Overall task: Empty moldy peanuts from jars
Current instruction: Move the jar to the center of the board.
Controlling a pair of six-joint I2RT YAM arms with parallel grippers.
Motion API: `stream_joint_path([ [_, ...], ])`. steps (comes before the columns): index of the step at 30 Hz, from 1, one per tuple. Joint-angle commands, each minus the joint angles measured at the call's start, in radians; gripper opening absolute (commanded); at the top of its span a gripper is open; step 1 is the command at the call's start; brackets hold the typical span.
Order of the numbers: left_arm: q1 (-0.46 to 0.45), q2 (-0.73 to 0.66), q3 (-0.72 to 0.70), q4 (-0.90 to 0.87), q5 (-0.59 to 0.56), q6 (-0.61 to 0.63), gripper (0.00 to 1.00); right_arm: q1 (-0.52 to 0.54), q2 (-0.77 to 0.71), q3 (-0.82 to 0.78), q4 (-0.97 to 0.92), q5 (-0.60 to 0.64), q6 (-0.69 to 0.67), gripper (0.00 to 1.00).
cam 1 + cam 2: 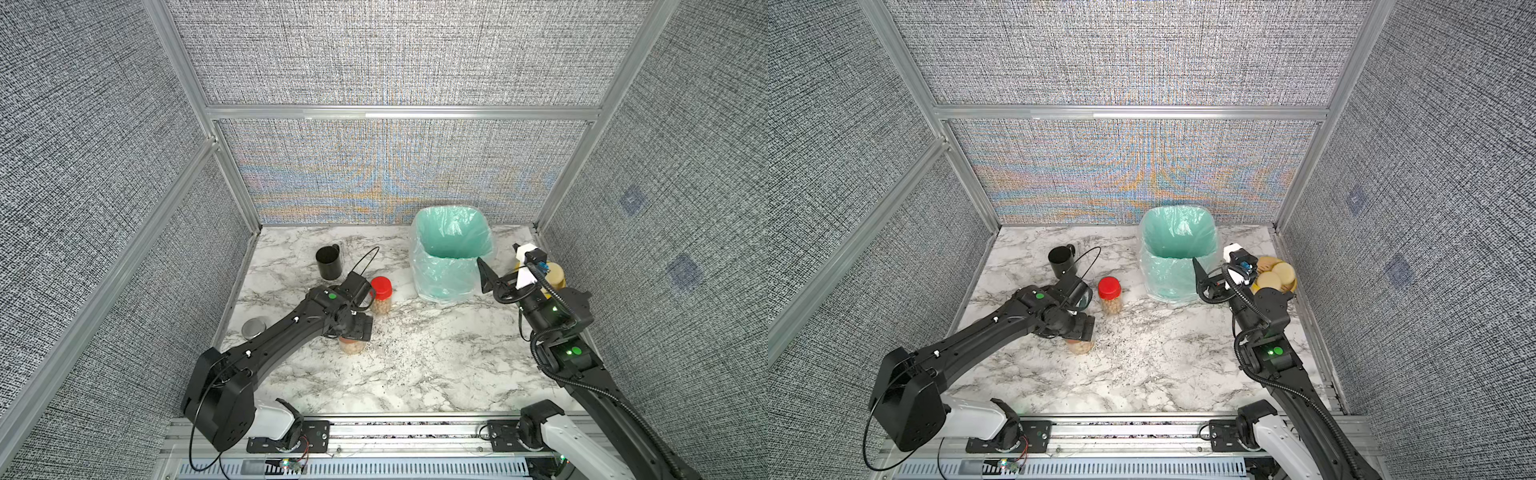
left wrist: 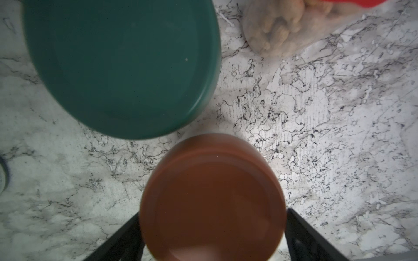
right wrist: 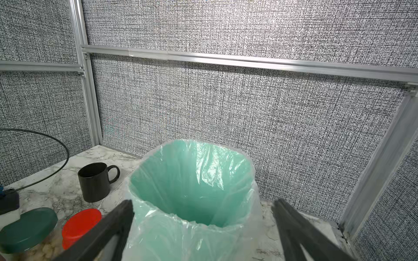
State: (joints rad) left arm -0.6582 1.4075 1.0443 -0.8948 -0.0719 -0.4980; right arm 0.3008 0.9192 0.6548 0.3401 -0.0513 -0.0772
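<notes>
Item, the left gripper (image 2: pixel 212 213): pointed down at the table (image 1: pixel 415 374), its two black fingers (image 2: pixel 300 230) standing either side of a terracotta lid; whether they press on it cannot be told. Item, between those fingers: the terracotta-lidded jar (image 2: pixel 210 176), upright, capped, tan contents showing through its wall in both top views. Item, just past the fingertips: the green-lidded jar (image 2: pixel 122 65), upright, capped, close beside the first, though contact between them cannot be made out. Item, a little farther ahead of the tool: the red-lidded jar (image 1: pixel 381 295), upright, capped, moldy peanuts (image 1: pixel 381 306) filling it to near the lid. Item, behind the tool near the arm: a squat steel tin (image 1: pixel 254 327). Item, farther ahead: a black mug (image 1: pixel 328 262). Item, well across the table from the tool: the bin with green liner (image 1: pixel 440 276); no peanuts show in the part of its inside that can be seen. Item, at the bin: the right gripper (image 3: pixel 203 203), jaws spread wide, holding nothing, aimed at the bin's mouth. Item, beyond it: pale yellow discs (image 1: pixel 1277 274). Reckoning: all three jars appear full and lidded, none emptied; uncapping, tipping and all the rest remain.
</notes>
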Motion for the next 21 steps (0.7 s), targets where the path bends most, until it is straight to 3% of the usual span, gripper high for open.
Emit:
stream_joint_path([
  [1,-0.001,0.020,0.007,-0.002,0.010,0.009,0.86,0.000,-0.006,0.003,0.017,0.013,-0.014,0.98],
  [6,-0.006,0.037,0.016,-0.004,0.018,0.004,0.70,0.000,-0.014,0.000,0.018,0.019,-0.022,0.98],
  [21,-0.068,0.065,0.074,0.050,0.119,0.031,0.70,0.000,-0.002,-0.012,0.013,0.013,-0.032,0.98],
])
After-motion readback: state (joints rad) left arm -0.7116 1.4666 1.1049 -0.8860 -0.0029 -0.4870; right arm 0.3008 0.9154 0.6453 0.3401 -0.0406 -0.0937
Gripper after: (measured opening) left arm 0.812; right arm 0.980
